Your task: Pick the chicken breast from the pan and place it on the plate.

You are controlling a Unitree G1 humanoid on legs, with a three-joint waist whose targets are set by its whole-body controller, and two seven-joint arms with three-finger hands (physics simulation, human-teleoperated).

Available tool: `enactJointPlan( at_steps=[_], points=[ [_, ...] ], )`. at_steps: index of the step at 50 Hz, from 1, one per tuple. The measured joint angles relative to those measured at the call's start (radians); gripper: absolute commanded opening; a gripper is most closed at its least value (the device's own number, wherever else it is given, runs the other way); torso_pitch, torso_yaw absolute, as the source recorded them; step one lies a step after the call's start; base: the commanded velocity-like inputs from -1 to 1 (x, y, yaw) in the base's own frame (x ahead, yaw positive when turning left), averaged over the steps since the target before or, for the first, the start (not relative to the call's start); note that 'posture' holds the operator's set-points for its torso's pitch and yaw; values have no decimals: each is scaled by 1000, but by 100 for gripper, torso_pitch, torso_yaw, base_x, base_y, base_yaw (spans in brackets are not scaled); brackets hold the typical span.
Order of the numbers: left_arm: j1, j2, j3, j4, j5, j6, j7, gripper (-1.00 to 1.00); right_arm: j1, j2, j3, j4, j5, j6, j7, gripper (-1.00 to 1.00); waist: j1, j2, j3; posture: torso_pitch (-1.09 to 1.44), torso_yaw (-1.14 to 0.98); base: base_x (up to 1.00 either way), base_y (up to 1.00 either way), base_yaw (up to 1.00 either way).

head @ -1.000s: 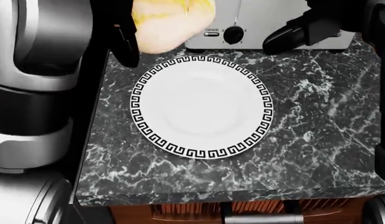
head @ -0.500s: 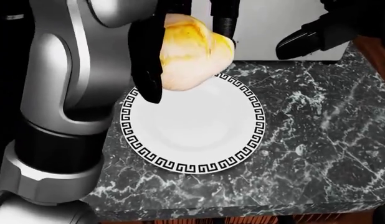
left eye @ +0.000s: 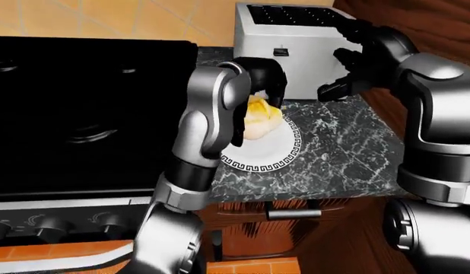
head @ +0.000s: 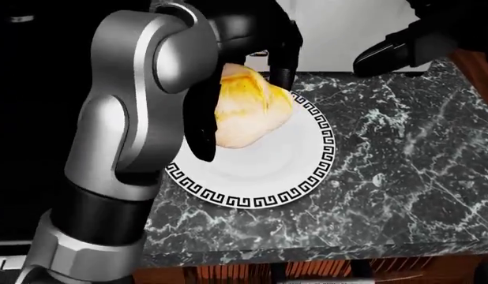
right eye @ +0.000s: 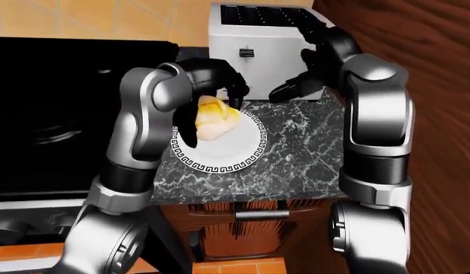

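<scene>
The pale yellow chicken breast (head: 248, 106) hangs just over the back middle part of the white plate (head: 299, 171) with the black key-pattern rim. My left hand (head: 240, 89) is shut on it, black fingers (head: 200, 127) wrapped round its left side and top. Whether the meat touches the plate I cannot tell. My right hand (head: 414, 44) hovers open at the top right, by the toaster. The pan does not show as a separate thing; the black stove (left eye: 83, 108) fills the left of the eye views.
A silver toaster (left eye: 292, 40) stands beyond the plate on the dark marble counter (head: 402, 189). The counter's edge runs along the bottom of the head view, with a wooden cabinet (left eye: 296, 234) under it. Stove knobs (left eye: 44, 225) sit at lower left.
My left hand has lowered the chicken breast further over the plate, toward its middle. The head view has shifted a little. My right hand has barely moved.
</scene>
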Motion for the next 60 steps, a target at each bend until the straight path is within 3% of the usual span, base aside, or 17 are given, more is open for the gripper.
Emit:
enactJointPlan(
  at_steps=[17, 34, 35, 36, 37, 60],
  points=[
    [30, -35, -14, 42, 3, -39, 109, -100, 20, -4, -5, -19, 11, 2, -4, 100, -4, 2, -7, 0, 0, 0, 0, 0],
    [61, -41, -27, 25, 17, -47, 114, -100, 15, -5, -2, -15, 16, -1, -7, 100, -5, 4, -10, 0, 0, 0, 0, 0],
    [60, -39, -25, 32, 20, -49, 116, -26, 15, -5, -2, -15, 15, 0, -7, 100, -5, 4, -10, 0, 0, 0, 0, 0],
    [56, -37, -21, 42, 22, -50, 117, 88, 14, -5, -2, -14, 15, -1, -7, 100, -5, 4, -9, 0, 0, 0, 0, 0],
    [52, -36, -17, 50, 23, -49, 120, 100, 12, -4, -2, -13, 14, -1, -7, 100, -5, 4, -9, 0, 0, 0, 0, 0],
    [1, -15, 0, 59, 11, -39, 122, 100, 25, -7, -8, -31, 19, 5, -5, 100, -4, 3, -9, 0, 0, 0, 0, 0]
  ],
)
